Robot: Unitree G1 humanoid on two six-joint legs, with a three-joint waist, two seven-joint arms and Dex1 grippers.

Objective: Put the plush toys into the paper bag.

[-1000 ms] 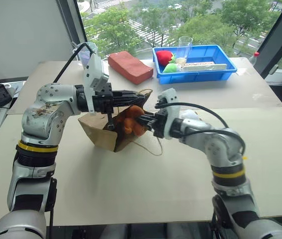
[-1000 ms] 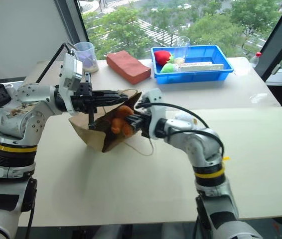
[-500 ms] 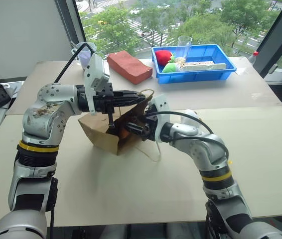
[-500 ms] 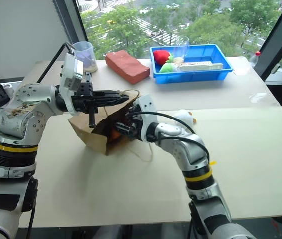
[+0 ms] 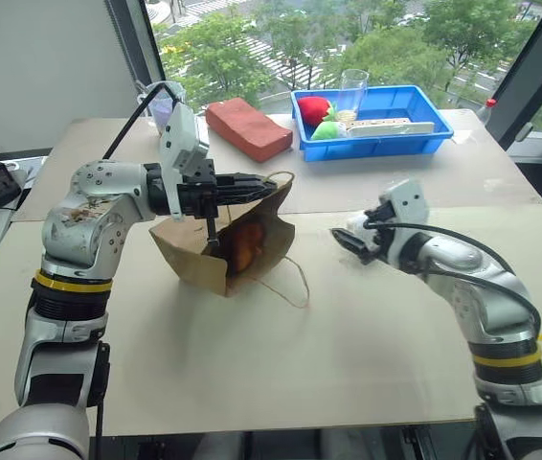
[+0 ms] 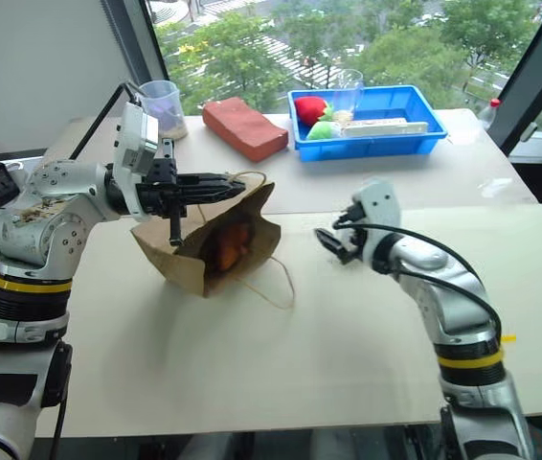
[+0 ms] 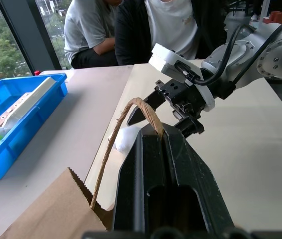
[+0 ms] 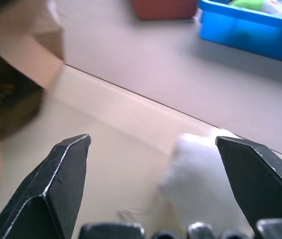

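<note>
The brown paper bag [image 5: 204, 251] lies on its side with its mouth facing right. My left gripper [image 5: 267, 180] is shut on the bag's cord handle [image 7: 142, 105] and holds the mouth up. The reddish-brown plush toy [image 5: 242, 247] rests inside the bag. To the right of the bag, my right gripper [image 5: 346, 240] hangs open and holds nothing. The white plush toy [image 8: 201, 164] lies on the table just beyond that gripper, between its spread fingers in the right wrist view, untouched. It also shows past the left fingertips as a white lump [image 7: 126, 139].
A blue tray [image 5: 386, 149] at the back holds red and green plush fruit and a clear cup. A reddish-brown block [image 5: 250, 127] lies left of it, and a plastic cup [image 6: 164, 105] stands at the back left. People sit beyond the table [image 7: 146, 30].
My right gripper opened, left the reddish-brown toy in the bag and swung out to the right, near the white toy. The left gripper kept still on the handle.
</note>
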